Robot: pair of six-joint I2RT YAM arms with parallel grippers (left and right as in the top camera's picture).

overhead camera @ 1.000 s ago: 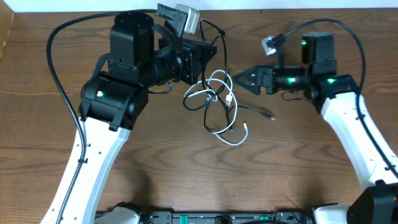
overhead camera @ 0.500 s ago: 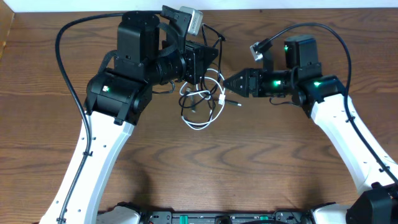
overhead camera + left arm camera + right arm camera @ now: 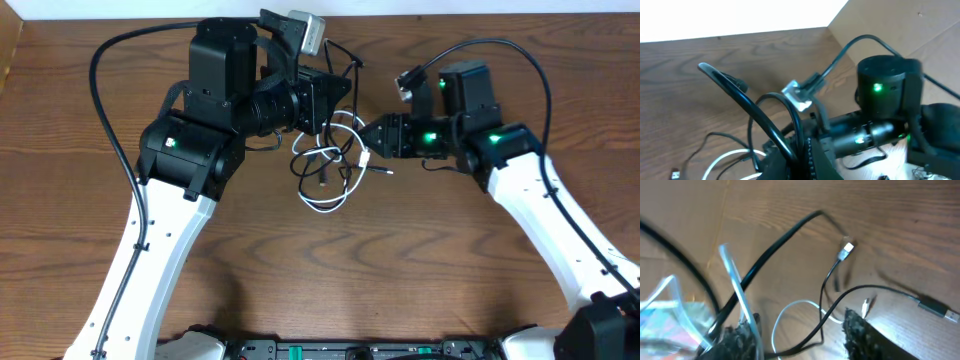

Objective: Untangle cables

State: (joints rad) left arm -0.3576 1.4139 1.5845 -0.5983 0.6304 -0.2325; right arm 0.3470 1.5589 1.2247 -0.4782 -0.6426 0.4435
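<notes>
A tangle of thin black and white cables (image 3: 325, 170) hangs over mid-table, its lowest white loop (image 3: 325, 206) in the air. My left gripper (image 3: 335, 100) sits at the tangle's top; in the left wrist view it (image 3: 802, 162) is shut on black cable loops (image 3: 765, 125) that rise from its jaws. My right gripper (image 3: 368, 136) points left at the tangle's right edge. In the right wrist view it (image 3: 797, 335) is open, with a white loop (image 3: 790, 307) and a black cable (image 3: 840, 305) between its fingers. A silver plug (image 3: 846, 250) and a black plug (image 3: 935, 307) lie beyond.
Thick black arm cables (image 3: 500, 45) arc over the left arm (image 3: 110, 60) and right arm. The table's far edge meets a white wall (image 3: 450, 6). Cardboard stands at the back left (image 3: 8, 50) and shows in the right wrist view.
The right gripper has moved left, up to the tangle. The cables have been drawn up and left and now bunch more tightly below the left gripper.
</notes>
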